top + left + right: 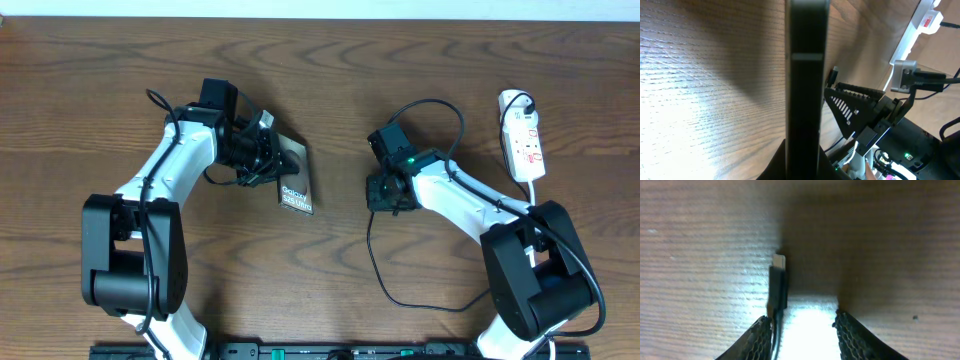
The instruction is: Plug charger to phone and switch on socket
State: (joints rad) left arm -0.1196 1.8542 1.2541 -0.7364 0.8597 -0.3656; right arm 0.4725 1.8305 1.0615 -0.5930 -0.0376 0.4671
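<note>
Phone [295,178] sits in left pincer [258,150]; charger [779,286] lies by spread right pincer [802,324].

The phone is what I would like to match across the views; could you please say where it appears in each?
Overhead: the phone left of centre, Galaxy lettering showing.
Left wrist: the phone edge-on, a dark vertical bar at centre.
Right wrist: not in it.
Shared landmark: the white power strip, upper right in the overhead and left wrist views.
</note>
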